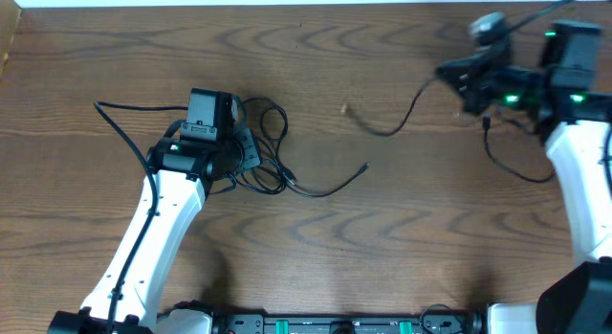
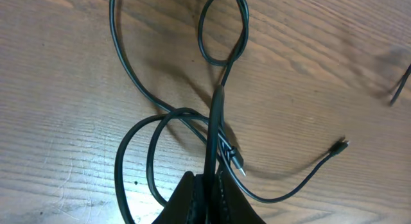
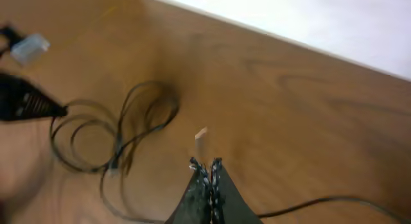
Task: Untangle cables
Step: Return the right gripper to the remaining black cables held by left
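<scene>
Left fingers [image 2: 189, 199] clamp the thin black looped cable [image 2: 221, 102] on the wooden tabletop [image 2: 321, 57]; right fingers [image 3: 196, 193] (blurred) pinch another black cable [image 1: 390, 133].

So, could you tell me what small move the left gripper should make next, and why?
Probably lift the left gripper slightly. It is shut on one black strand crossing the loops, so a gentle pull should show what binds it; the right gripper holds a second cable apart.
</scene>
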